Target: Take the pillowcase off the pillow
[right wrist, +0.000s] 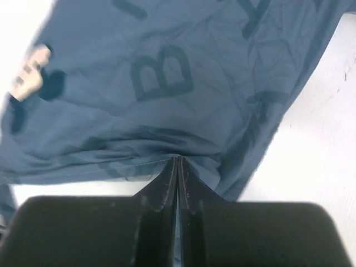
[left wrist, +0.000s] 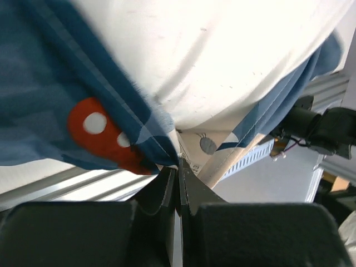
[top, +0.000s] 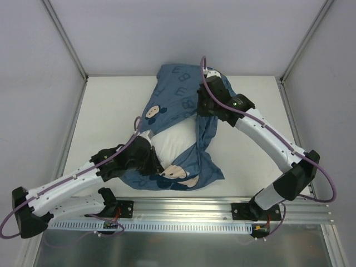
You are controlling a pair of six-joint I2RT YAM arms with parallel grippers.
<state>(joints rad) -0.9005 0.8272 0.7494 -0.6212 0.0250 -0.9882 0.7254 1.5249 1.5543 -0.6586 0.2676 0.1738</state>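
Note:
The blue pillowcase (top: pixel 178 92) with dark letters and mouse faces lies crumpled mid-table, partly pulled back. The white pillow (top: pixel 172 142) shows through its open near side. My left gripper (top: pixel 154 162) sits at the pillow's near-left edge. In the left wrist view it (left wrist: pixel 179 162) is shut on the hem of the pillowcase (left wrist: pixel 222 55), next to a small label (left wrist: pixel 208 146), with the pillowcase (left wrist: pixel 44 83) on both sides. My right gripper (top: pixel 201 108) is at the case's far right. In the right wrist view it (right wrist: pixel 178 160) is shut on a bunched fold of the pillowcase (right wrist: pixel 167 72).
The white table (top: pixel 111 111) is ringed by grey walls and metal posts. An aluminium rail (top: pixel 183 208) with both arm bases runs along the near edge. Bare table (right wrist: pixel 317 167) shows to the right of the case.

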